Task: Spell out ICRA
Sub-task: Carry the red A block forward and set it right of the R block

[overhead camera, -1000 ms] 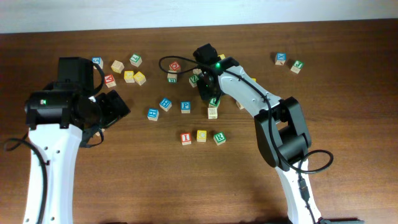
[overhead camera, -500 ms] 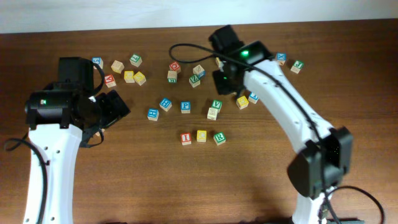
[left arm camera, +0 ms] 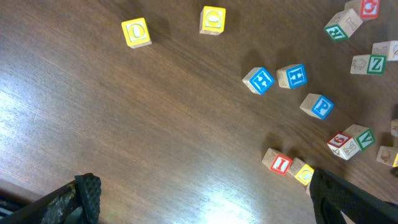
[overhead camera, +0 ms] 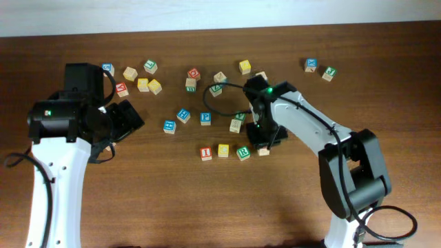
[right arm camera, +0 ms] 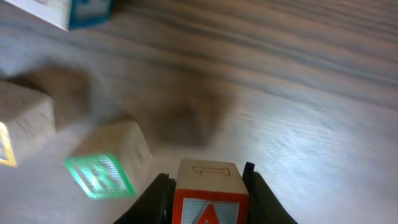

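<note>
The right jaws are clenching the red A cube [right arm camera: 208, 199] by two opposite sides, low over the bench [right arm camera: 298, 112]. In the overhead view the red I cube [overhead camera: 205, 153], yellow C cube [overhead camera: 223, 150] and green R cube [overhead camera: 242, 153] are lying in a line. The A is hanging just beside the R, on the side away from the C (whether it is touching either R or bench cannot be told). Its place is probably lying directly beneath it. The left jaws are hanging released, well apart from the row.

Dark wooden table [overhead camera: 207, 207]; scattered alphabet cubes [overhead camera: 148, 85]; red I [overhead camera: 205, 153], yellow C [overhead camera: 223, 150], green R [overhead camera: 242, 153] abreast
</note>
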